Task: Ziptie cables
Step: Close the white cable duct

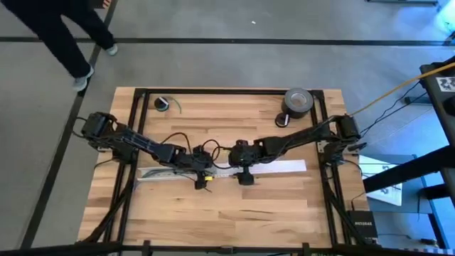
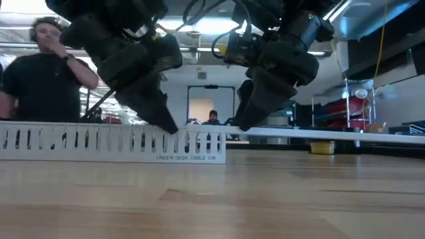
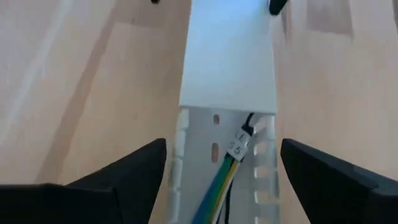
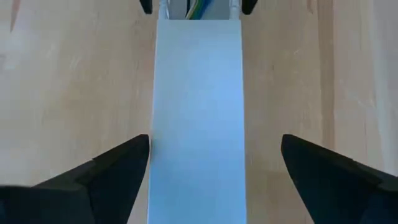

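The left gripper (image 3: pixel 217 180) is straddling the open slotted duct (image 3: pixel 214 134) with fingers apart, the cables (image 3: pixel 221 180) lying inside; the right gripper (image 4: pixel 198 168), also spread, is hovering over the duct's white cover (image 4: pixel 198 112). Closing now risks pinching duct walls and missing the wires.

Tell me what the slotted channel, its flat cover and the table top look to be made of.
The slotted channel looks like white moulded plastic: thin walls, evenly punched slots. Its cover seems the same plastic, smooth and matte, without grain. The table top looks like light wood planks, with visible grain and seams.
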You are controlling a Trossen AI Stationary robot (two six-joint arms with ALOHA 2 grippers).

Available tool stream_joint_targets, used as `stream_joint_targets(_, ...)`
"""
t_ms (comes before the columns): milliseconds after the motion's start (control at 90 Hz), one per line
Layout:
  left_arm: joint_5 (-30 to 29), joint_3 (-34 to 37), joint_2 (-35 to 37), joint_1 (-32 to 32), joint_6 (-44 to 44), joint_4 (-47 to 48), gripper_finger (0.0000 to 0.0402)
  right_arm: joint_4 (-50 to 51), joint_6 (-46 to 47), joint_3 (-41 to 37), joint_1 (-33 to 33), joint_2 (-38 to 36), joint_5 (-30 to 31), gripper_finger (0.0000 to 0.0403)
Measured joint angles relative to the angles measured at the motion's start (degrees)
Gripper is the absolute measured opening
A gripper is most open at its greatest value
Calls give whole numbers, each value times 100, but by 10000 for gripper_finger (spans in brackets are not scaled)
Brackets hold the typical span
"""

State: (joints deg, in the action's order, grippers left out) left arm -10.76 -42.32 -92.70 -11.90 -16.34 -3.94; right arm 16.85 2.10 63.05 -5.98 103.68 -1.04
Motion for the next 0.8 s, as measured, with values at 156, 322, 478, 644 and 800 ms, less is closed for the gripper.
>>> stream_joint_targets(156, -16, -7, -289, -16, 177, -422, 300, -13, -5, 0, -2, 29, -1, 351)
stream_joint_targets(322, -55, -16, -361, -23, 171, -308, 300, 12, 5, -4, -3, 33, 1, 351)
stream_joint_targets(478, -62, -16, -361, -9, 148, -285, 300, 17, -11, -4, -4, 33, -8, 337)
stream_joint_targets(644, -62, -16, -361, -9, 112, -272, 300, 29, -60, -4, -4, 35, -359, 300)
stream_joint_targets(800, -62, -16, -361, -4, 110, -272, 300, 156, -48, -4, -7, 35, -381, 279)
